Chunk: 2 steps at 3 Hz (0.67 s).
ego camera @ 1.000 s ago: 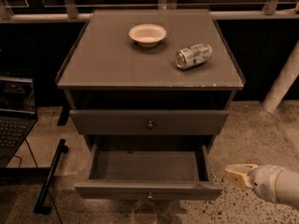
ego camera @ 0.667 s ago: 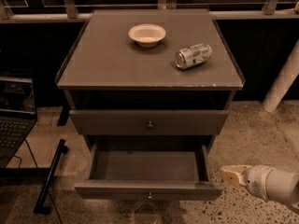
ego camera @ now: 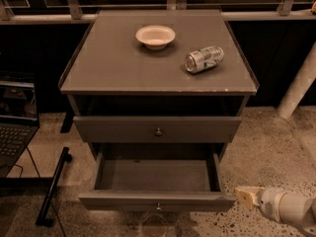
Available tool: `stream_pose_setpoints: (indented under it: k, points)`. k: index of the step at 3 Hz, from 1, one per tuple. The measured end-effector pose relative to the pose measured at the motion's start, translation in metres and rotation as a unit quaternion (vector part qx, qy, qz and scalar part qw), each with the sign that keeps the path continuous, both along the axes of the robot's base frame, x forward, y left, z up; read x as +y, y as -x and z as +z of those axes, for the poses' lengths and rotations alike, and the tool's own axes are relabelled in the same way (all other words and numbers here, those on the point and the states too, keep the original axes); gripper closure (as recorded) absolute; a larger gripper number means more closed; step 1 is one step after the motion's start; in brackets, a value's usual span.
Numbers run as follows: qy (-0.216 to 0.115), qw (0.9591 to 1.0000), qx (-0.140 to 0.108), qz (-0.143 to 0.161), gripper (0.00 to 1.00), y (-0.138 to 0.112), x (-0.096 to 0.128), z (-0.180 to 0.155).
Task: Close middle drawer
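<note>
Laptop (ego camera: 12,132) sits far left of the tool (ego camera: 246,195). Middle drawer (ego camera: 118,200) is pulled open, its front corner just left of the tool. Bowl (ego camera: 155,36) and can (ego camera: 203,59) lie on the tabletop (ego camera: 108,68), up-left. Tool's open/closed state can't be told.

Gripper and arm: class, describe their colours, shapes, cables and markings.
The gripper, bottom right beside the middle drawer, is a pale tan, blunt wedge. The arm behind it is a smooth white cylinder with a rounded collar. No cables or markings show.
</note>
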State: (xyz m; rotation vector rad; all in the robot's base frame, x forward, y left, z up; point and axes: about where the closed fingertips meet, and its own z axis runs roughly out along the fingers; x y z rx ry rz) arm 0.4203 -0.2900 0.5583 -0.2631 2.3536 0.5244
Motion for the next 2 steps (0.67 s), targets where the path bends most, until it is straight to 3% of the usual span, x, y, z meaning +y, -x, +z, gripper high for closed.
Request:
stream_pose_setpoints:
  k: [1, 2]
  points:
    - [-0.022, 0.9981, 0.041, -0.040, 1.00, 0.009, -0.011, -0.048]
    - [-0.041, 0.9940, 0.083, -0.057, 1.00, 0.014, -0.014, -0.087]
